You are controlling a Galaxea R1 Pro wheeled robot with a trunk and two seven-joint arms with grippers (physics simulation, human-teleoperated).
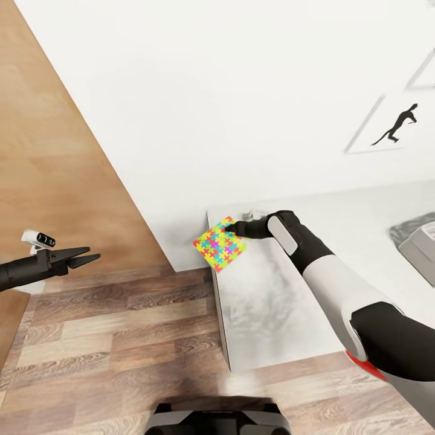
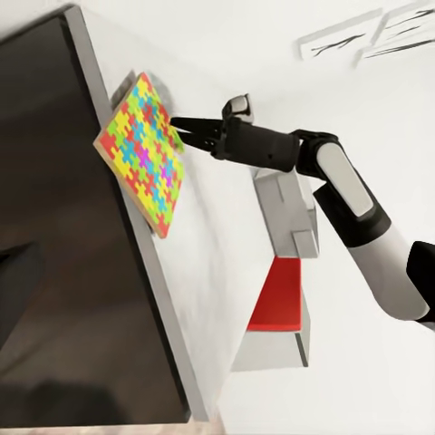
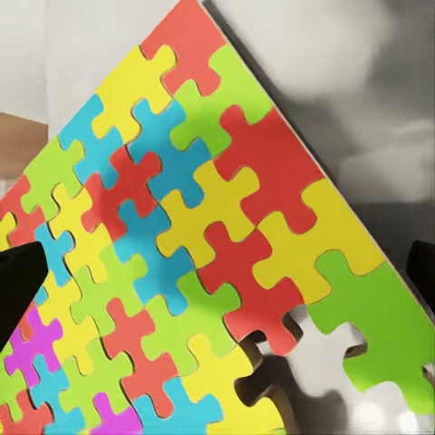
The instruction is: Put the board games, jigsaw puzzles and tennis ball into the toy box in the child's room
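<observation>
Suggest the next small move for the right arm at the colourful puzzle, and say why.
Probably close the right gripper on the flat multicoloured jigsaw puzzle: its dark fingers look open at the puzzle's edge, and the puzzle overhangs the grey marbled table corner, giving an edge to pinch.

The grey marbled table (image 1: 266, 314) carries a colourful jigsaw puzzle (image 1: 220, 244) overhanging its far corner.

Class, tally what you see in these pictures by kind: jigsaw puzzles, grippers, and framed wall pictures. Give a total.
Jigsaw puzzle: 1
Grippers: 2, left gripper and right gripper
Framed wall pictures: at least 3, animal silhouette and other frames
Total: at least 6
</observation>
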